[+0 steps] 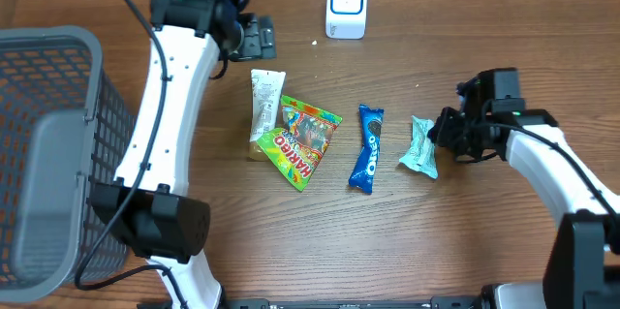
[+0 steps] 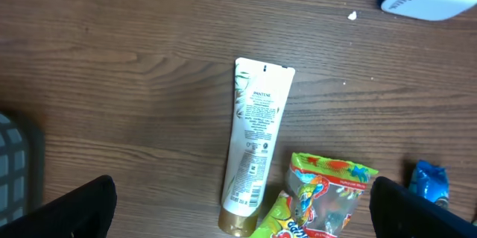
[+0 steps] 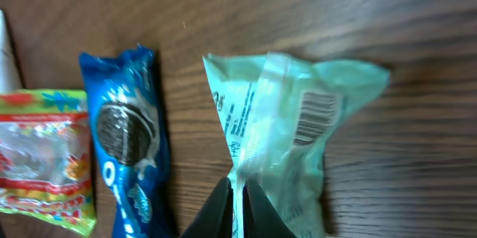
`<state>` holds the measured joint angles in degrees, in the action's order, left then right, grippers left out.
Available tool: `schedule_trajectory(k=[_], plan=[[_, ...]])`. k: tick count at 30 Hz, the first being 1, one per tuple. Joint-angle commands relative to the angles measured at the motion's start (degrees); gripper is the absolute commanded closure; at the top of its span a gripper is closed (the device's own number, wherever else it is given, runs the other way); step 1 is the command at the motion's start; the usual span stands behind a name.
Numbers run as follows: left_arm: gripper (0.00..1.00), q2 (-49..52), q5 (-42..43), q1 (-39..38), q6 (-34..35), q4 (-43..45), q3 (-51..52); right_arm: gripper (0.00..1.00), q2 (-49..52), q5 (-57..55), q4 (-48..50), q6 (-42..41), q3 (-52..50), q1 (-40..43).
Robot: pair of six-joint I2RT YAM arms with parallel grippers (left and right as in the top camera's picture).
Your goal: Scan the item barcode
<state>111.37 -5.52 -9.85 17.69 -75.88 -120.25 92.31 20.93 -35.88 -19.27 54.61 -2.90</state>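
A wooden surface (image 1: 436, 241) seen from above, with two robot arms reaching over it. Nearest, on the right, the right gripper (image 3: 237, 201) is clenched on the edge of a pale green packet (image 1: 421, 146), its two dark fingertips pressed together around the packet's centre seam. The packet is held up off the surface, with the gripper at its right-hand edge in the overhead view. The wrist view shows a printed barcode (image 3: 317, 115) facing up on the packet, just beyond the fingertips and off to one side.

Just left of the packet, not touching it, lies a blue Oreo pack (image 1: 367, 149). Further left is a green Haribo bag (image 1: 302, 142), overlapping the lower end of a white Pantene tube (image 1: 264, 106). A grey mesh basket (image 1: 48, 154) stands at the far left.

Beyond the tube, the left gripper (image 1: 254, 38) hangs released, jaws spread wide and holding nothing. At the far edge stands a white scanner (image 1: 346, 5), well apart from the green packet.
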Motion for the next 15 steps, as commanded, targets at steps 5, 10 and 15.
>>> schedule_trajectory(k=[5, 10, 15], plan=[[0.00, 1.2, 3.5, 1.2, 0.7, -0.2, 0.0, 0.92, 7.3, -0.5, 0.5, 0.1, -0.4, -0.6], [0.00, 1.2, 3.5, 1.2, 0.7, -0.2, 0.0, 0.92, 9.4, -0.2, 0.5, 0.2, -0.4, -0.6], [0.00, 1.2, 3.7, 1.2, 0.7, -0.2, 0.1, 0.85, 7.5, 7.3, 0.1, 4.3, 3.0, -0.6]])
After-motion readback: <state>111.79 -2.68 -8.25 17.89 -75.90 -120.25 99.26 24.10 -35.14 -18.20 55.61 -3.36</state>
